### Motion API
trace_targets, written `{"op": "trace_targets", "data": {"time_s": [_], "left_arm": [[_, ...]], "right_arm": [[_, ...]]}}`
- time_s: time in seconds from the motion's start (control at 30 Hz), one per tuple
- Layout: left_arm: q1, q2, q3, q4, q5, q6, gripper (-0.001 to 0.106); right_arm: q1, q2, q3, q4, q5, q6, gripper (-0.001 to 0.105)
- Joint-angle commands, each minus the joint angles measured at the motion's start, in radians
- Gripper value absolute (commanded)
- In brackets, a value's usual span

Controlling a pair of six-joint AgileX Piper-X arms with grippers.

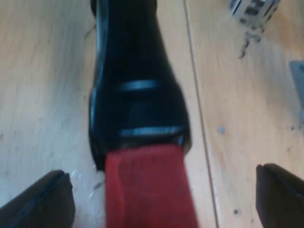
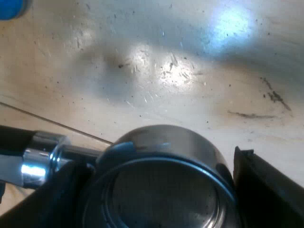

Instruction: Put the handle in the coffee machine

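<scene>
handle (image 1: pixel 135 80) black, red end | basket (image 2: pixel 166 190) silver | tamper (image 2: pixel 12 7), perhaps, blue

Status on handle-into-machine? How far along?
Done: right gripper is shut on the metal holder at its basket. In hand: left gripper is open, fingers either side of the handle's red end, not touching it. Left: the holder is over the wooden table, so carrying it to the machine and locking it in remain.

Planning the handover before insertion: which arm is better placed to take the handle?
Left, probably. The left gripper is open around the handle at its red end, so it need only close. The right gripper clasps the holder at its basket, the part to be inserted.
</scene>
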Motion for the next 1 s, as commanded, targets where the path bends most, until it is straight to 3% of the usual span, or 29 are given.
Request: {"op": "trace_targets", "data": {"time_s": [0.03,0.6,0.83,1.0], "left_arm": [[0.0,0.0,-0.005,-0.024,-0.003,0.002,0.08],[0.0,0.0,-0.005,-0.127,-0.04,-0.012,0.08],[0.0,0.0,-0.005,-0.138,-0.044,-0.012,0.061],[0.0,0.0,-0.005,-0.128,-0.05,-0.012,0.06]], "right_arm": [[-0.001,-0.008,-0.02,-0.016,-0.026,-0.012,0.0],[-0.001,-0.008,-0.02,-0.016,-0.026,-0.008,0.0],[-0.001,-0.008,-0.02,-0.016,-0.026,-0.005,0.0],[-0.001,-0.008,-0.02,-0.016,-0.026,-0.001,0.0]]}}
